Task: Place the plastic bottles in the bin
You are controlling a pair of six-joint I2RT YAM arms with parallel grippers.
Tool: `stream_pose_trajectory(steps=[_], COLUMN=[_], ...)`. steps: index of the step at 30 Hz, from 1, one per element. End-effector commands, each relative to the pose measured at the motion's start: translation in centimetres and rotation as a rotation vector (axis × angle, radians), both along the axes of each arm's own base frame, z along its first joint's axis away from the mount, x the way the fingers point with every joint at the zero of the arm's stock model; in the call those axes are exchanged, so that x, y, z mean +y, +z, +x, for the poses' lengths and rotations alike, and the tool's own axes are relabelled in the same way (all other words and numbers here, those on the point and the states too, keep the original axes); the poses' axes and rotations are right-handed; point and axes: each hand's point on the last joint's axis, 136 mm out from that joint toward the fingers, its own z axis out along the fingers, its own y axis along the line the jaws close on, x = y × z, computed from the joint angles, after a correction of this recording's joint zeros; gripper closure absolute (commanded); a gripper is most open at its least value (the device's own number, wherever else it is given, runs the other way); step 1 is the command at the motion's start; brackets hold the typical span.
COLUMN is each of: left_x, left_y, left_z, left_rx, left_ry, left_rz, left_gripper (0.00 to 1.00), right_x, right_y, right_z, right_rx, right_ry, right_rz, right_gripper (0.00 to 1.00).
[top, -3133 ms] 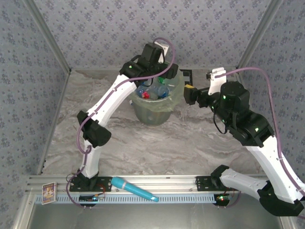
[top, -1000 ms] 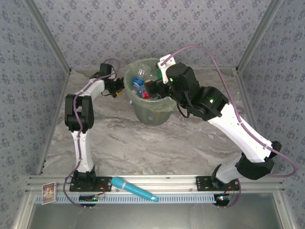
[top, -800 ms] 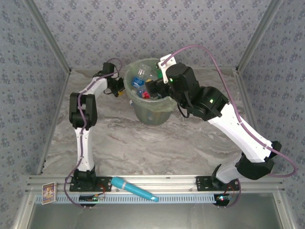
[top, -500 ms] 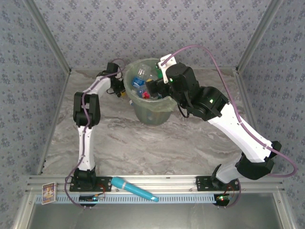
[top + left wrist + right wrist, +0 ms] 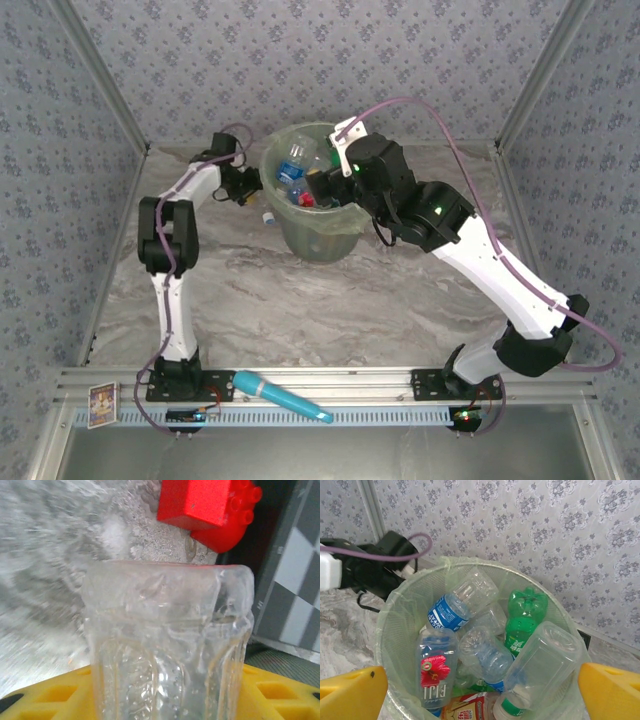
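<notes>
- Gripping looked sound: left pincer (image 5: 165, 700) narrow round clear bottle (image 5: 167, 630), just left of bin (image 5: 318, 238).
- Right pincer (image 5: 482, 692) stood wide over bin.
- Lift needed to clear rim (image 5: 268, 165) before release.

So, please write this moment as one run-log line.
left gripper: shut on clear bottle, beside bin | right gripper: open above bin

bin (image 5: 318, 238): pale-green, upright, tabletop 12 o'clock | plastic bottles (image 5: 451, 611): clear and green, heaped inside | clear bottle (image 5: 167, 645): bin's 9 o'clock
</notes>
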Motion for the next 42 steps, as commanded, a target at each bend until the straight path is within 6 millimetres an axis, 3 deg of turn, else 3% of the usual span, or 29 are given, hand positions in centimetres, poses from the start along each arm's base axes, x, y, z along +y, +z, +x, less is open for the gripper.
stream_pose_trajectory(steps=[1, 13, 22, 29, 38, 42], left_x=[1.5, 4.9, 5.5, 2.0, -5.2, -9.2], left_y=[7.4, 19.6, 27.0, 31.1, 32.9, 32.5], left_z=[0.1, -6.2, -10.2, -11.7, -11.9, -11.6], left_rx=[-0.165, -0.373, -0.519, -0.590, -0.592, -0.564], left_ry=[0.041, 0.122, 0.191, 0.181, 0.069, -0.007], left_rz=[-0.005, 0.090, 0.087, -0.027, -0.129, -0.153], left_gripper=[0.44, 0.44, 0.44, 0.45, 0.45, 0.45], right_x=[-0.2, -1.6, -3.1, -4.0, -5.3, -5.7], right_y=[0.8, -0.5, -0.4, -0.5, -0.4, -0.4], right_z=[-0.1, 0.8, 0.9, 0.7, 0.0, -0.3], right_rx=[-0.011, 0.018, 0.003, 0.002, -0.004, -0.004], right_ry=[0.027, 0.030, 0.030, 0.013, -0.009, -0.016], right_rz=[0.048, 0.136, 0.207, 0.231, 0.243, 0.248], right_gripper=[0.00, 0.00, 0.00, 0.00, 0.00, 0.00])
